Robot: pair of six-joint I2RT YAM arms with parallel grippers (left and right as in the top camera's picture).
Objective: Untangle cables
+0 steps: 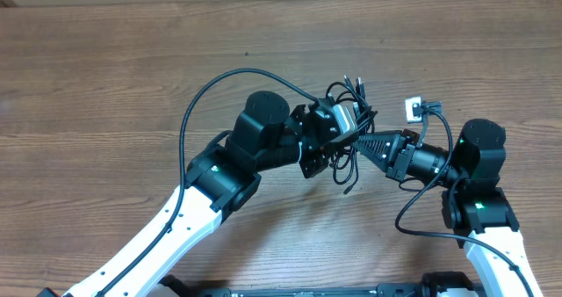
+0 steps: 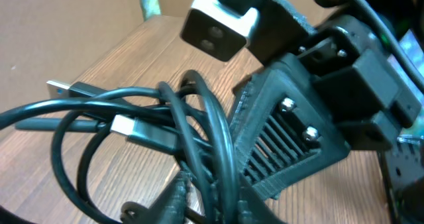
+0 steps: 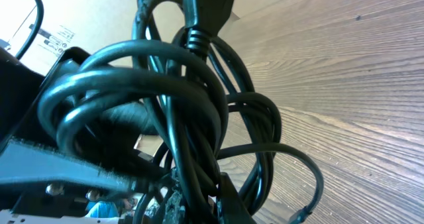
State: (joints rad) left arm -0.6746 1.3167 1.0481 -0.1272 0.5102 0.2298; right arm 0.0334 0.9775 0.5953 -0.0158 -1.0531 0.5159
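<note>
1. Meeting over the middle of the wooden worktop, the two arms point their hands at each other, left arm coming from the lower left, right arm from the lower right
2. The cables are bunched in one tangle right between the two hands: thin black cords, loops sticking out above and below the hands, one loose end trailing toward the near edge
3. The right hand is closed on the cables. In the right wrist view the cords funnel down into the pinch of the hand, and the bundle hangs lifted off the worktop seen behind it
4. The left hand has its tips at the same tangle, just beside the right hand. The left wrist view shows only bits of its fingers at the bottom edge, with cords running down past them, so I cannot tell if it is gripping or loose around them
5. In the left wrist view the cables make thick overlapping loops in front of the ribbed black finger of the right hand, with the worktop behind
6. One flat plug with a silvery tip pokes out at the left of the loops, and a second plug lies inside them
7. A white camera box sits on top of the right hand, and shows overhead too
</note>
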